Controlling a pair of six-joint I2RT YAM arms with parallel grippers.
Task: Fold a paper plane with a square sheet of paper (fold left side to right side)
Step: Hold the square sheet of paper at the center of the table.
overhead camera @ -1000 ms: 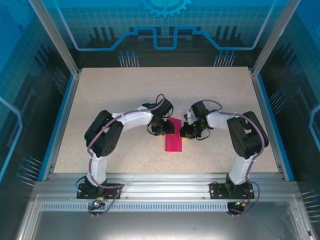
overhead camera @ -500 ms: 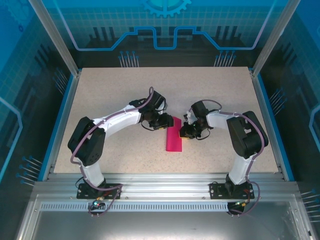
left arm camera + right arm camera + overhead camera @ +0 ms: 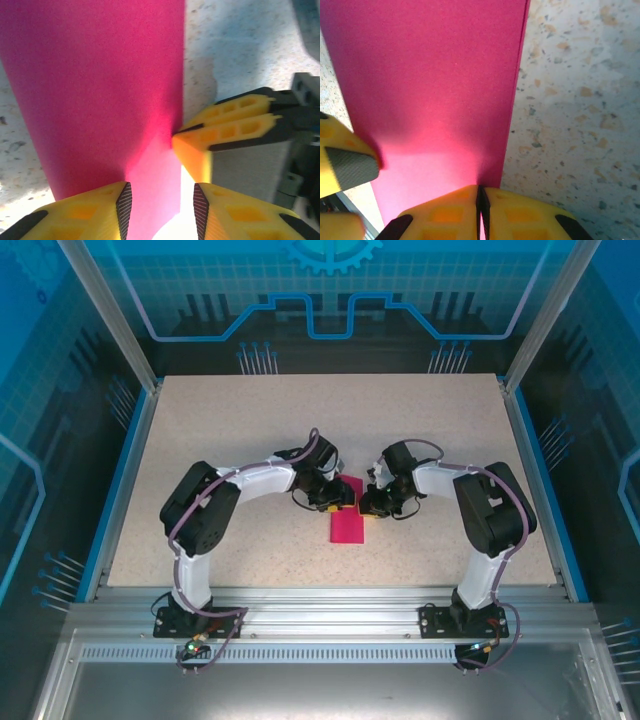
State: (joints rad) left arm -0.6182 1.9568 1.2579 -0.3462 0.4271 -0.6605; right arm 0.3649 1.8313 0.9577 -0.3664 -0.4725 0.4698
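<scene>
The left gripper (image 3: 335, 500) is settling back onto the middle of the paper (image 3: 348, 523) after swinging aside half a second ago. The left-to-right fold looks done and is probably getting pressed. The paper is lying as a narrow strip on the bench (image 3: 220, 430). The left wrist view is showing that gripper parted, straddling the paper. The right wrist view is showing the right gripper (image 3: 481, 199) pinching its right edge.

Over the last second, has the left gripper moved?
Yes. The left gripper swung toward the far side, then returned nearer, over the middle of the pink paper, which stayed put.
</scene>
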